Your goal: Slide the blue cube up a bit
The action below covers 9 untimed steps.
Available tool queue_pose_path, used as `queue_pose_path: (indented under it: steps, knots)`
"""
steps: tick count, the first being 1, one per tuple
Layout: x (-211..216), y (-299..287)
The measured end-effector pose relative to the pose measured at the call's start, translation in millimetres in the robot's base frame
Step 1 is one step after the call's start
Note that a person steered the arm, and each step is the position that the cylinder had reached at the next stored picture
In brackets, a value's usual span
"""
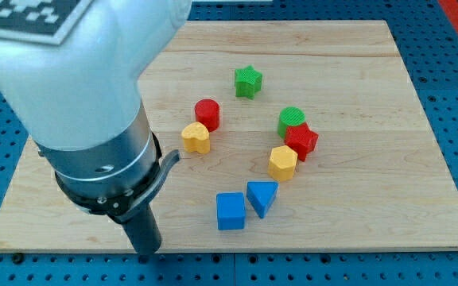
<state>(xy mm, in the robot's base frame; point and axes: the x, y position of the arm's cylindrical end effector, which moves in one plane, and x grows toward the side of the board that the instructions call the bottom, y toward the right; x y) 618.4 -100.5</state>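
The blue cube [230, 211] lies near the view's bottom, just left of a blue triangular block [262, 196] and almost touching it. My dark rod comes down from the big white and black arm at the view's left. My tip [148, 250] rests at the board's bottom edge, well to the left of the blue cube and a little lower than it. Nothing lies between the tip and the cube.
Above the blue blocks lie a yellow hexagonal block [282, 162], a red star [301, 141], a green cylinder [291, 120], a green star [248, 80], a red cylinder [207, 114] and a yellow heart [196, 137]. The wooden board [388, 119] lies on a blue pegboard.
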Motion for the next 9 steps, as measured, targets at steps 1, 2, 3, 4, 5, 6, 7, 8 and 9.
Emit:
queue_pose_path:
  steps: [1, 2, 3, 4, 5, 6, 7, 8, 9]
  knots:
    - [1, 3]
    - [1, 3]
    - [0, 12]
    - [0, 54]
    - [0, 59]
    - [0, 78]
    - [1, 99]
    - [-9, 100]
    - [-26, 99]
